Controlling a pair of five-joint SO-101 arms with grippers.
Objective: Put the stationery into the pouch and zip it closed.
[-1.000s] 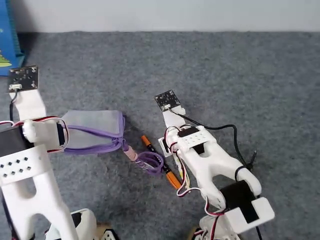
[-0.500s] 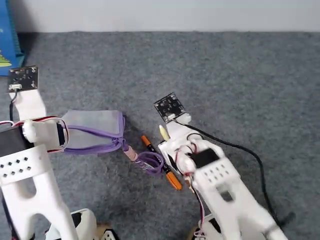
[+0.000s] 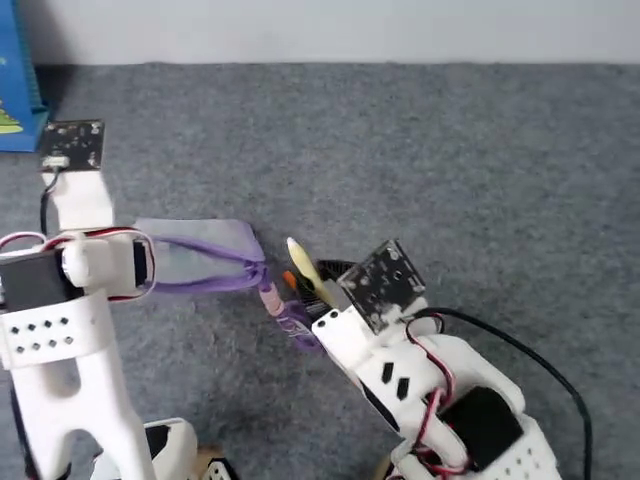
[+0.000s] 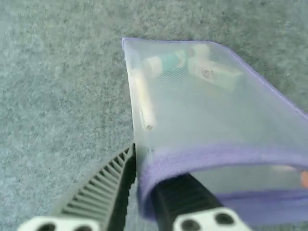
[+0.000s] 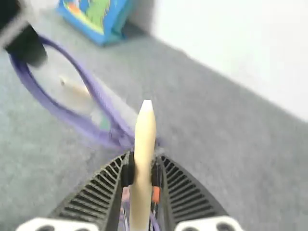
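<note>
The translucent pouch (image 3: pixel 205 250) with purple trim lies left of centre; through its mesh (image 4: pixel 192 96) I see a cream stick, a green item and a white one. My left gripper (image 4: pixel 142 161) is shut on the pouch's purple rim, holding the mouth up; from above the left gripper (image 3: pixel 150 265) sits at the pouch's left end. A cream pen (image 3: pixel 300 262) sticks out of my right gripper (image 3: pixel 318 288), which is shut on it, tip aimed past the pouch's right end. The right gripper (image 5: pixel 141 168) clamps the cream pen (image 5: pixel 143 139) at a slant. An orange pen (image 3: pixel 289 281) lies partly hidden beneath.
A purple strap loop (image 3: pixel 295 322) trails from the pouch's zip end on the grey carpet. A blue box (image 3: pixel 15 90) stands at the far left by the wall, also seen as the blue box (image 5: pixel 96 17). A black cable (image 3: pixel 540 360) runs beside the right arm.
The right arm rose from the carpet with the cream pen and swung left toward the pouch. The left arm shifted slightly right, raising the pouch rim.
</note>
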